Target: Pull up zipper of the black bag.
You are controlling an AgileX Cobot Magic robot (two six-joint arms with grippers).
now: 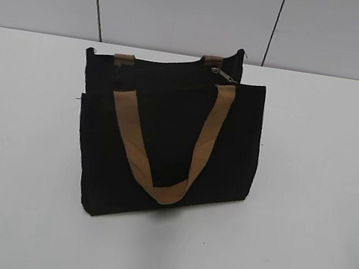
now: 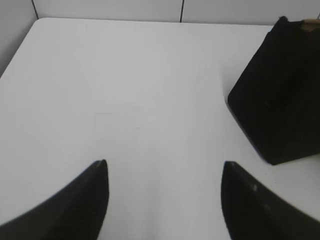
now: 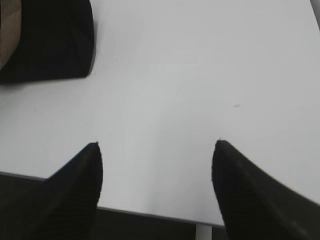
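Only the exterior view shows the black bag [image 1: 165, 139] whole: it stands upright on the white desk [image 1: 319, 196], its broad front panel facing the camera, with a tan strap handle [image 1: 168, 143] hanging down that panel in a loop. The zipper [image 1: 223, 75], a small silver tab, sits at the bag's top edge near the right end; the top edge, its long axis, runs left to right, rising slightly toward the right. Neither arm appears in this view.

The left wrist view catches just one end of the bag at the right edge, well apart from the left pincer [image 2: 165, 172], whose jaws are spread wide over bare desk, holding nothing. The right wrist view shows a bag corner at upper left; the right pincer [image 3: 156, 150] is likewise spread wide, empty, above the desk's near edge.
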